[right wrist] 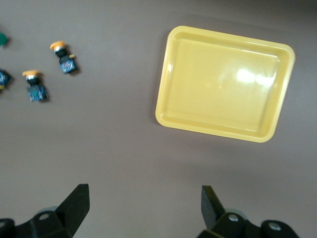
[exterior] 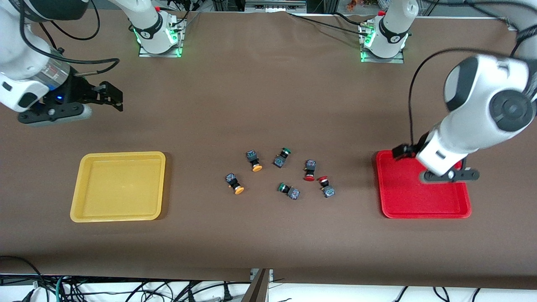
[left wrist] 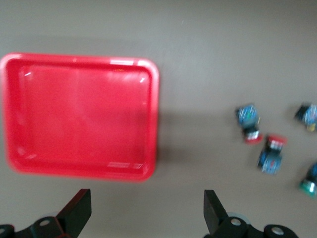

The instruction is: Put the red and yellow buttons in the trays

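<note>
left gripper (left wrist: pixel 143 218) held over red tray (exterior: pixel 394 201), fingers apart | right gripper (right wrist: pixel 143 215) moving high above table, fingers spread | buttons (exterior: pixel 309 170) left mid-table

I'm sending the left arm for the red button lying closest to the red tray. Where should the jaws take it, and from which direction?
Probably grip the red button across its dark blocky body, coming straight down. It lies on its side, cap pointing toward the robots' bases, so the flat body sides give better purchase than the round cap. The left gripper is open over the red tray. The right gripper is moving, open.
</note>
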Robot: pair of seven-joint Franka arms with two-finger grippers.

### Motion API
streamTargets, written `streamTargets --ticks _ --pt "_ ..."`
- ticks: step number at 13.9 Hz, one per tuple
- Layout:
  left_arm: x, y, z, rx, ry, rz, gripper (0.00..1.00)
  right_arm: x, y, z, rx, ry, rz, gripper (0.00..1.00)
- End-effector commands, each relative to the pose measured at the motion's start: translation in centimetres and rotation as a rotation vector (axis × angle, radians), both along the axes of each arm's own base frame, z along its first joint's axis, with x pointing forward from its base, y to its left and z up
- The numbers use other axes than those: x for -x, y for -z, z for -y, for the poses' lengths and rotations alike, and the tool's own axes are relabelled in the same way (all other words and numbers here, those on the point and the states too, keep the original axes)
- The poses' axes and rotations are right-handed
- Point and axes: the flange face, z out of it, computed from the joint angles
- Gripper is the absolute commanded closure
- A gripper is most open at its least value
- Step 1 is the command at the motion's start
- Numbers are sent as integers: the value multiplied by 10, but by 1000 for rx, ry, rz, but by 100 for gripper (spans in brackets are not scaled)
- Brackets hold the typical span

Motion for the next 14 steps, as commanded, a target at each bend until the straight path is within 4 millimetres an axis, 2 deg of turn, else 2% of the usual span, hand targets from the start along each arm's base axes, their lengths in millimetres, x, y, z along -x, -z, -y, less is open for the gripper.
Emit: streamTargets --ticks 1,2,3,4,5,7,9,10,11,12,14 --pt "-32 48 55 24 -180 53 0 -5 21 -19 41 -82 -33 0" --pt "-32 68 78 25 -267 60 0 -10 28 -16 41 -92 -41 0" --pt "-31 84 98 28 -345 65 0 -17 45 -17 32 -117 -69 0" --pt "-33 100 108 39 -401 82 0 -24 55 -31 34 -140 -62 0" --pt "-32 117 126 55 -423 101 0 -39 65 -53 30 -158 -29 0" --pt "-29 150 154 72 -407 137 0 -59 105 -108 36 -223 -25 0" --pt "-19 176 157 48 -396 103 0 -72 157 -162 38 -264 -17 0" --pt "-14 184 161 40 -386 90 0 -80 185 -174 -9 -202 -11 0" --pt "-13 189 162 36 -382 85 0 -86 205 -182 -67 -169 4 0" --pt "-12 196 164 31 -378 78 0 -88 227 -190 -94 -151 -3 0" --pt "-8 205 170 24 -367 67 0 -83 270 -217 -98 -175 5 0"
